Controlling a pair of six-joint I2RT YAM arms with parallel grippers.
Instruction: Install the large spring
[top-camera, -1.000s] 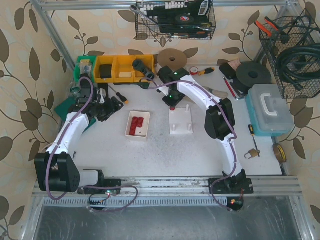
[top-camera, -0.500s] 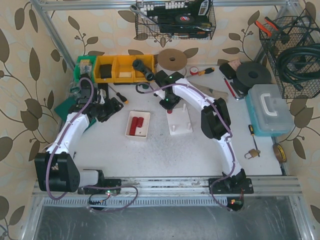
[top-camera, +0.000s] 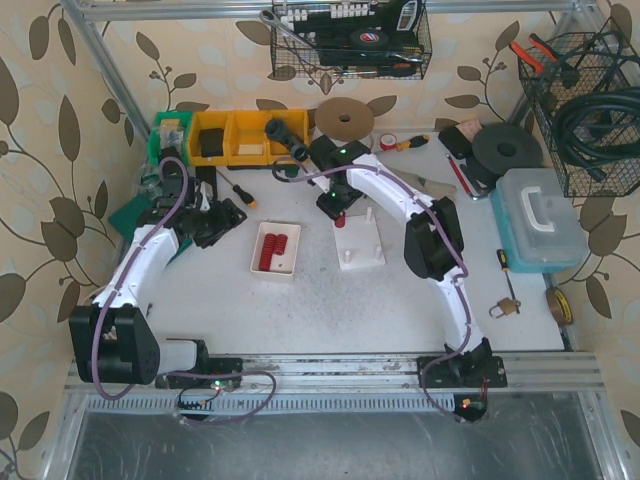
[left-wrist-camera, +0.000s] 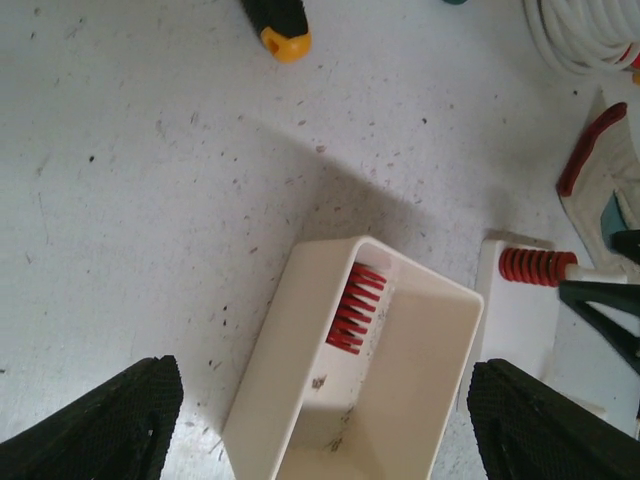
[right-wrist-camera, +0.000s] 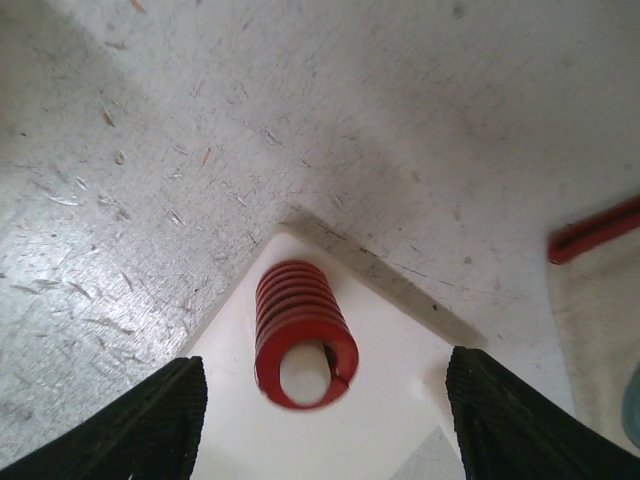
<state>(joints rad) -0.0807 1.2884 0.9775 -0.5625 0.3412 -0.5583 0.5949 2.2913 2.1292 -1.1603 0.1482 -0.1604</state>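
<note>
A large red spring (right-wrist-camera: 300, 335) stands over a white peg at the corner of the white base (right-wrist-camera: 400, 420). My right gripper (right-wrist-camera: 320, 420) is open, its fingers (right-wrist-camera: 130, 420) wide to either side of the spring and not touching it. In the top view the right gripper (top-camera: 341, 208) hovers over the far left corner of the base (top-camera: 362, 250). The same spring shows in the left wrist view (left-wrist-camera: 535, 267). My left gripper (left-wrist-camera: 320, 430) is open and empty to the left of the white tray (left-wrist-camera: 290, 350), which holds more red springs (left-wrist-camera: 355, 310). The tray (top-camera: 262, 262) lies left of the base.
A screwdriver (top-camera: 238, 188) lies behind the tray, its handle in the left wrist view (left-wrist-camera: 280, 25). Yellow bins (top-camera: 235, 135) and a tape roll (top-camera: 345, 118) stand along the back. A pale blue case (top-camera: 540, 220) and a padlock (top-camera: 505, 305) are on the right.
My right arm has shifted a little left and nearer, its gripper now covering the spring on the peg in the top view. The left arm has not moved.
</note>
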